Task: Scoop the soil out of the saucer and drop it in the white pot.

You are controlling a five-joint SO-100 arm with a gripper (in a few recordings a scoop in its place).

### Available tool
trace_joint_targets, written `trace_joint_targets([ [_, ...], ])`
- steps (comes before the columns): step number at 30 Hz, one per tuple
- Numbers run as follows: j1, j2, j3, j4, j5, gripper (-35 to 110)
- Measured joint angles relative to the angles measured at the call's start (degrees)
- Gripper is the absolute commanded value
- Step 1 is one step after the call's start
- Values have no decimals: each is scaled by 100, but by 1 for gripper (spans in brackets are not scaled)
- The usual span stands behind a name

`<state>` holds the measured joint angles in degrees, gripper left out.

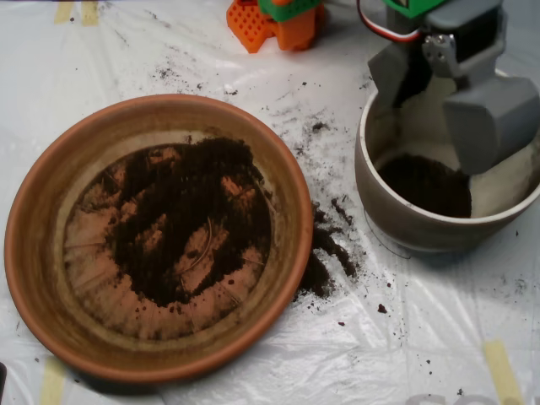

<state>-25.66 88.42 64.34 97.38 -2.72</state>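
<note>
Most of the soil (181,219) lies in the saucer (34,253), a dark ragged patch across the middle of the ridged base, with bare terracotta showing through in streaks and all round its edge; that thinning suggests the easy heap is gone and what is left is a shallow layer. A second, smaller patch of soil sits in the bottom of the pot (396,221), to the right of the saucer and apart from it. Between the two, a clump of spill (325,253) lies against the saucer's outer right wall, with finer crumbs trailing up the plastic sheet (253,363) toward the pot, roughly along the carrying path. The scoop (456,97) hangs over the pot's mouth, its two grey shells spread apart, one at the left rim and the larger one over the right side, with the pot's pale inside visible between them. Held there and parted, it looks placed to let a load fall inside the rim rather than on the sheet. Behind it an orange base (270,21) stands at the top edge.
</note>
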Motion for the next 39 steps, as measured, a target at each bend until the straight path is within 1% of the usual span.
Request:
trace_joint_targets([
  [8, 18, 26, -62, 53, 185, 35],
  [14, 316, 26, -1274, 439, 457, 38],
  [19, 1020, 26, -2162, 536, 756, 38],
  [23, 1916, -9, -2180, 501, 738, 36],
  [26, 2558, 9, -1450, 149, 404, 38],
  [30, 3173, 527, 738, -1011, -9, 41],
  [32, 3437, 694, 1652, -1406, -246, 42],
  [36, 3885, 773, 2751, -1978, -378, 46],
  [39, 4175, 765, 3270, -2250, -378, 49],
])
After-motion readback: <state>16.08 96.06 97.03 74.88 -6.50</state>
